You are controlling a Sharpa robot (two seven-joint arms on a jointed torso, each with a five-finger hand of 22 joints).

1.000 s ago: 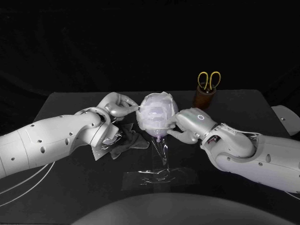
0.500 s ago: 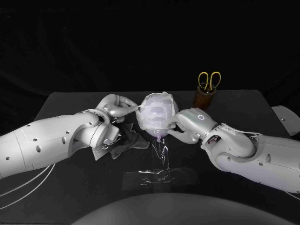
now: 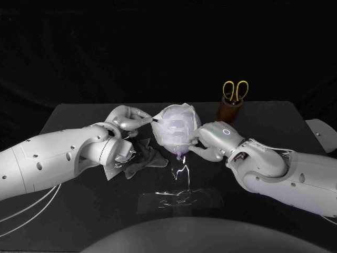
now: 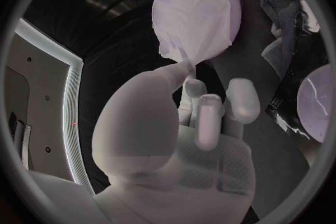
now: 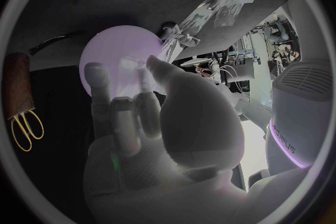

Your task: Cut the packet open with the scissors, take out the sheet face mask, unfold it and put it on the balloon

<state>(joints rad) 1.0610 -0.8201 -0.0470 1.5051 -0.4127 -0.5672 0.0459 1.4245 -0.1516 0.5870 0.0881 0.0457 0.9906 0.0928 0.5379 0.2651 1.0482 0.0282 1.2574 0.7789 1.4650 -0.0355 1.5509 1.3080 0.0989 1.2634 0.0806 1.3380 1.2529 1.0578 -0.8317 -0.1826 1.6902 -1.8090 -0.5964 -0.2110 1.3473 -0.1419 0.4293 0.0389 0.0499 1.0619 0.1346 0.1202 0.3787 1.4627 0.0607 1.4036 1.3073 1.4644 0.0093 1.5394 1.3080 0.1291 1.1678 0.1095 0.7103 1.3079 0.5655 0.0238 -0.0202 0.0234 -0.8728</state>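
Left hand (image 3: pixel 129 119) is raised beside the balloon's (image 3: pixel 178 149) left side, arm coming in low across the table's (image 3: pixel 100 211) left edge. Thumb and fingers are pinched on a corner of the mask (image 3: pixel 173 124).

Right hand (image 3: pixel 205 143) sits at the balloon's lower right. Its fingers (image 5: pixel 98 79) are curled, with their tips against the skin, with the thumb near the neck. Can't tell whether that's a real grip or just bracing.

Left wrist view shows the thumb tip at the mask's lower edge, and the mask draped over the side facing that hand. Right wrist view shows the opposite side, bare pale-purple balloon with no mask on it. Head view shows the mask over the top and front, wrinkled, with edges sticking up at the crown.

Near to far:
- Clear film (image 3: pixel 180 198) lies flat near the table's front edge.
- A clear plastic strip (image 3: pixel 185 171) runs from the film up to the balloon's neck.
- A dark grey cloth (image 3: pixel 144 158) is crumpled mid-table, just left of the strip and under the left wrist.
- Balloon sits around the table's centre.
- Scissors (image 3: pixel 235 89) stand handles-up in a brown holder (image 3: pixel 230 111) at the far edge, right of centre.
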